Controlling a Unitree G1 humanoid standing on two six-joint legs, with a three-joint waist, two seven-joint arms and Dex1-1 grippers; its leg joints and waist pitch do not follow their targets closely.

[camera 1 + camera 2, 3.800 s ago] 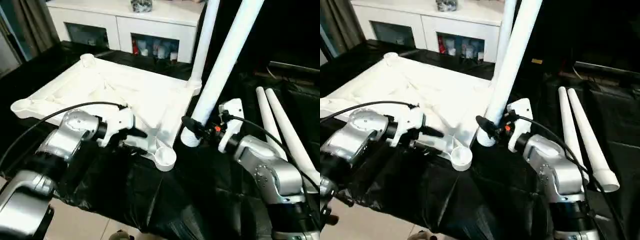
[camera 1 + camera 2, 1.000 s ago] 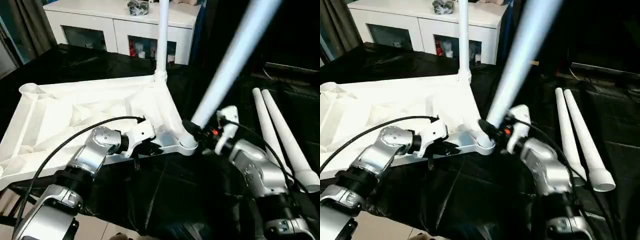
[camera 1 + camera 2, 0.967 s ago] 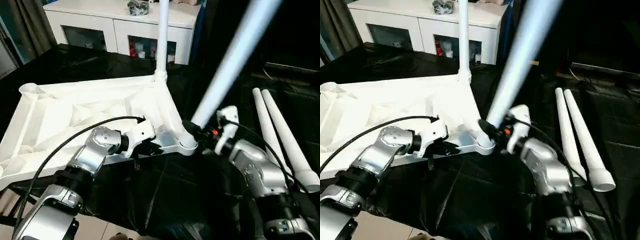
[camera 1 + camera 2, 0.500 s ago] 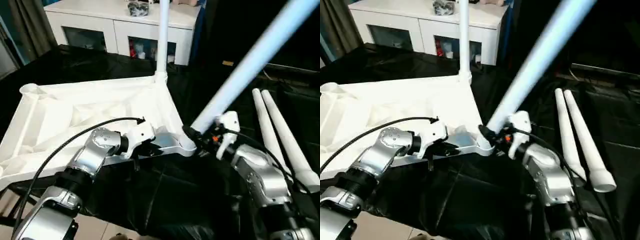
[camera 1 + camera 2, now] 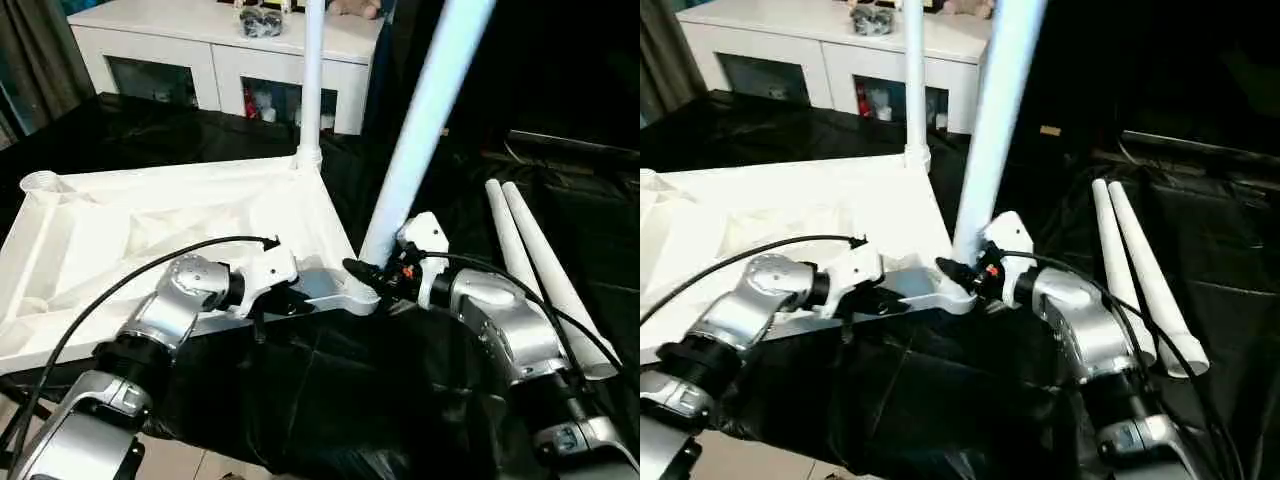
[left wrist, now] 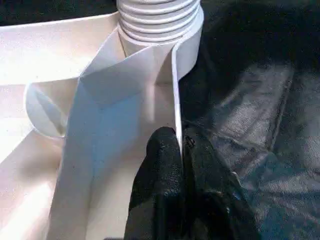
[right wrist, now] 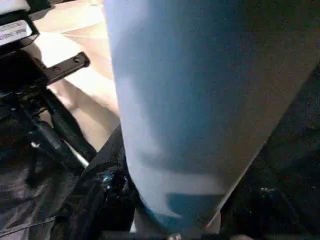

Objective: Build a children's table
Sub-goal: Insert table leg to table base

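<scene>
The white tabletop [image 5: 150,220] lies underside up on black cloth. One tube leg [image 5: 311,80] stands upright in its far corner socket. A second leg [image 5: 415,130] rises from the near right corner socket, leaning slightly right. My right gripper [image 5: 372,275] is shut on this leg just above the socket; the leg [image 7: 190,100] looms close in the right wrist view. My left gripper [image 5: 278,302] is shut on the tabletop's near rim beside that corner. In the left wrist view its fingers [image 6: 162,160] pinch the thin rim wall [image 6: 175,90] below the leg's threaded end [image 6: 157,15].
Two spare legs [image 5: 515,250] [image 5: 555,275] lie side by side on the black cloth [image 5: 350,400] to my right. A white cabinet [image 5: 200,50] with glass doors stands behind the table. Floor shows past the table's near left edge.
The leg in my right gripper has tilted a little toward upright but still leans right over the near corner socket. My left gripper keeps its hold on the rim.
</scene>
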